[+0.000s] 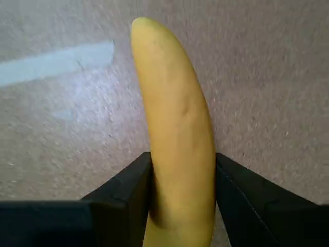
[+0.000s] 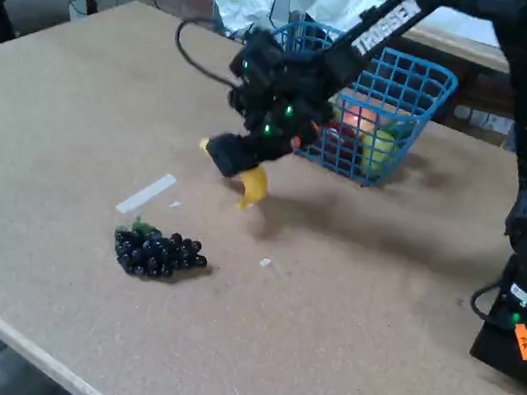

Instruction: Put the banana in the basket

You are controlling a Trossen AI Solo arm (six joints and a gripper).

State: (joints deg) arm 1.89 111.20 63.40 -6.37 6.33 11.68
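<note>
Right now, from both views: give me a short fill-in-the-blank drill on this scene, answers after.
1. The gripper is shut on the ____.
2. The blue wire basket already holds ____.
3. In the fixed view, the strip of tape lies just above the bunch of dark ____.
4. The banana is still ____ the basket.

Answers: banana; fruit; grapes; outside

Wrist view peers close down the pincer (image 1: 182,206); fixed view overlooks the table (image 2: 376,302) (both share the banana (image 1: 175,118)).
</note>
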